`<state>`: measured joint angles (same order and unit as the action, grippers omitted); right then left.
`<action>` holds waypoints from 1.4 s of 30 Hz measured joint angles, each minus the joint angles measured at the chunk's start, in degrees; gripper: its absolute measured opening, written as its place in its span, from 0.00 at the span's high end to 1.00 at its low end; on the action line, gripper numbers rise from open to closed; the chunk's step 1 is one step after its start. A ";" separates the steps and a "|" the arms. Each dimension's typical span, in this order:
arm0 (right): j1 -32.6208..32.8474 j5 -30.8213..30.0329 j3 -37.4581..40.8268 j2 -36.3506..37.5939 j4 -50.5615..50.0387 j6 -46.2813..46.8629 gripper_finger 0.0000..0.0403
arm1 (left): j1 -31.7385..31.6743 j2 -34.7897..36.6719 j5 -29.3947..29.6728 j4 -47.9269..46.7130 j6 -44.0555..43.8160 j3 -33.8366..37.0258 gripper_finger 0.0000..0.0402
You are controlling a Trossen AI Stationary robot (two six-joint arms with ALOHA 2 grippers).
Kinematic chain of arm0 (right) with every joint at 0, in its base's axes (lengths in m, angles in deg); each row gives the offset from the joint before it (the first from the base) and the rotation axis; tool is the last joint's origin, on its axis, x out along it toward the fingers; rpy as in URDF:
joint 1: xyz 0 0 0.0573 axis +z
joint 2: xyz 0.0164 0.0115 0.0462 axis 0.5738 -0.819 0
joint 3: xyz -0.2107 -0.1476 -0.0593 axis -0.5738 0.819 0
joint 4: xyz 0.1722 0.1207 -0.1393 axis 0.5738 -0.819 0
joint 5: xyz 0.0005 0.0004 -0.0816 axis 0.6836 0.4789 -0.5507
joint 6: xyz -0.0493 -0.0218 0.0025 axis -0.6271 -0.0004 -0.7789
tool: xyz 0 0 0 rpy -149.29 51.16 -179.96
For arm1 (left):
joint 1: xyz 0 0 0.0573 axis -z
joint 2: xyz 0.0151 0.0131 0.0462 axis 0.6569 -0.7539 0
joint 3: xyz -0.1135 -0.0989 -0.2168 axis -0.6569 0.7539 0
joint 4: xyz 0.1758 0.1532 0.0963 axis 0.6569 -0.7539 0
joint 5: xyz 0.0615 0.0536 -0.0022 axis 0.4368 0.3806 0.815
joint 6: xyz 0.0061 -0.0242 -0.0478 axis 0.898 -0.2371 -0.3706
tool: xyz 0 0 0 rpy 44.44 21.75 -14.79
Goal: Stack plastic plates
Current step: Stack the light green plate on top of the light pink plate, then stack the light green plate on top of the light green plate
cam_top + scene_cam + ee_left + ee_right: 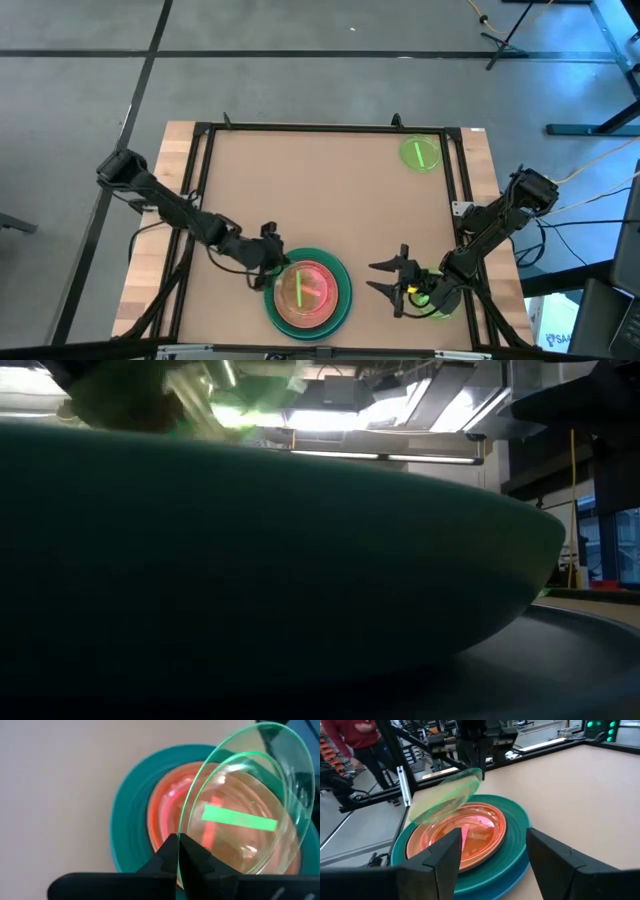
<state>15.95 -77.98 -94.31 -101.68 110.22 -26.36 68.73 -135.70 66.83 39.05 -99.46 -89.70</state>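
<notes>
A dark green plate (pixel 344 285) lies near the table's near edge with a salmon plate (pixel 322 298) in it. In the right wrist view a blue rim (pixel 512 879) shows under the green one. My left gripper (pixel 270 268) is at the stack's left side, shut on a translucent neon-green plate (pixel 250 815) that tilts over the salmon plate (pixel 170 805). My right gripper (pixel 392 280) is open, level with the table, just right of the stack and touching nothing. A second neon-green plate (pixel 421 153) lies at the far right corner. The low view is filled by the dark green plate (pixel 260 560). My left gripper pinches the neon-green plate by its rim (pixel 186 831) between the two shut fingers (pixel 197 855), at the plate's left side. The fingers come slanting down from the table's left. The plate is tilted, the held edge (pixel 476 774) high, the far edge low over the salmon plate (pixel 470 832).
Something neon-green (pixel 432 302) lies under my right arm near the table's right edge. A black frame (pixel 462 180) runs around the tan table top, with open room in its middle and far left. A person in a red top (pixel 355 735) stands beyond the table.
</notes>
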 joint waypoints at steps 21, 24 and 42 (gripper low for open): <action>-18.96 1.49 0.00 0.36 -11.90 -0.47 0.47 | 0.99 -0.98 -2.64 40.14 26.51 17.01 0.72; -26.00 3.86 0.00 2.29 -19.72 -0.62 0.47 | 0.97 -0.01 -2.64 52.08 25.29 24.15 0.72; -78.46 25.08 0.02 9.16 -50.76 -10.91 0.47 | -2.88 1.36 1.03 81.26 22.59 42.82 0.72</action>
<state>-62.51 -52.90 -94.29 -92.51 59.46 -37.26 65.84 -134.33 67.86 120.31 -76.87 -46.89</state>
